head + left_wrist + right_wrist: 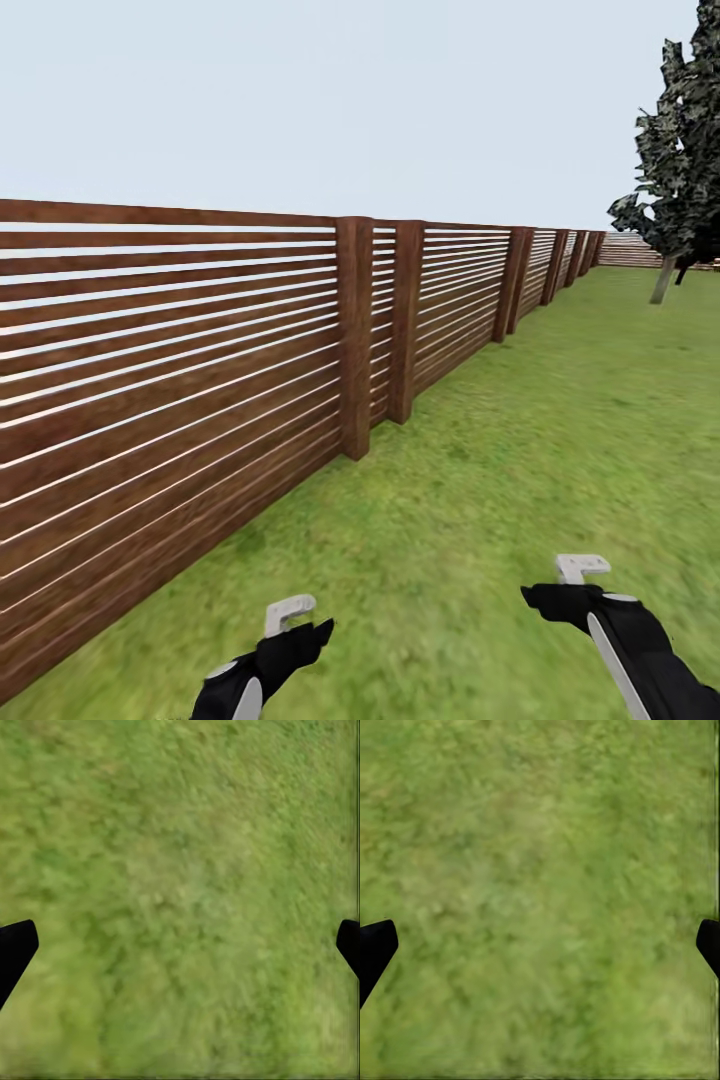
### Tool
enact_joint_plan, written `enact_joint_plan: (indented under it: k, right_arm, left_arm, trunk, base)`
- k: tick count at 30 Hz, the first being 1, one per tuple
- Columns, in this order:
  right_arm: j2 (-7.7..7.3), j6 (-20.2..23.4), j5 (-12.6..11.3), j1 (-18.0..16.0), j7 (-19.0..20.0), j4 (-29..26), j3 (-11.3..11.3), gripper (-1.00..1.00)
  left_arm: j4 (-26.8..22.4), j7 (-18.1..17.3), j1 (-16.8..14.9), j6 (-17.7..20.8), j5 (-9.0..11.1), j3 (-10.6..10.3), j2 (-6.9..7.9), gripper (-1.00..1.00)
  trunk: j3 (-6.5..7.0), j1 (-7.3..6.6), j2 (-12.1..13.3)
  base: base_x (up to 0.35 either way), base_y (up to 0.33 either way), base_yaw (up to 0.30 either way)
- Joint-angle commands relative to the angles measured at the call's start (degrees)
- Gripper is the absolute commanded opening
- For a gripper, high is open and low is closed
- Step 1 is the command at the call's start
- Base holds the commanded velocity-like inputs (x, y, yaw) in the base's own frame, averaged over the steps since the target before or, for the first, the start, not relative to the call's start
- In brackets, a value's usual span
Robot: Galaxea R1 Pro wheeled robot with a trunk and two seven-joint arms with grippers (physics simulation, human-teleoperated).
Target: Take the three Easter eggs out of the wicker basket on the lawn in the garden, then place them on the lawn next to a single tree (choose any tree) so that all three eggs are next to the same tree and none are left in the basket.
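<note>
head view: lawn (520, 470) alongside slatted fence (200, 350), both grippers' jaws wide apart, empty.

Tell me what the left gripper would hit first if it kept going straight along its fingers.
Judging by its wrist view, the left gripper points at bare lawn with open fingers and nothing between, so grass would come first; how far off is unclear.

Lawn (520, 470): mottled green grass, flat, running from the near foreground to the far distance. Tree (680, 170): dark leafy canopy on a pale, slightly tilted trunk, standing on the grass far off at right.
</note>
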Motion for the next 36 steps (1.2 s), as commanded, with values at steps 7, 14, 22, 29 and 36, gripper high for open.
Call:
enact_joint_plan:
  k: [7,14,22,29,36]
  right_arm:
    - [-0.01,0.3,-0.3,0.0,0.0,0.1,0.0,1.0]
    - [0.0,0.3,-0.3,0.0,0.0,0.2,0.0,1.0]
    - [0.0,0.3,-0.2,0.0,0.0,0.2,-0.1,1.0]
    - [0.0,0.3,-0.3,0.0,0.0,0.3,-0.1,1.0]
    - [0.0,0.3,-0.6,-0.1,0.0,0.3,-0.2,1.0]
  left_arm:
    - [-0.1,-0.1,0.0,0.4,0.4,0.0,0.0,1.0]
    - [-0.2,-0.1,0.0,0.4,0.5,0.1,0.09,1.0]
    - [-0.2,-0.1,0.0,0.3,3.1,0.1,0.4,1.0]
    - [-0.2,-0.1,0.0,0.3,4.1,0.1,0.51,1.0]
    - [-0.3,-0.1,0.0,0.4,4.1,0.0,0.51,1.0]
  trunk:
    - [-0.06,-0.03,0.0]
    - [-0.06,-0.03,0.0]
    - [-0.06,-0.03,0.0]
    - [-0.06,-0.03,0.0]
    - [-0.06,-0.03,0.0]
  base:
    - [-0.28,-0.182,-0.266]
    - [-0.201,-0.063,-0.267]
    - [-0.025,-0.007,-0.267]
    - [-0.02,-0.007,-0.266]
    - [-0.222,-0.148,-0.267]
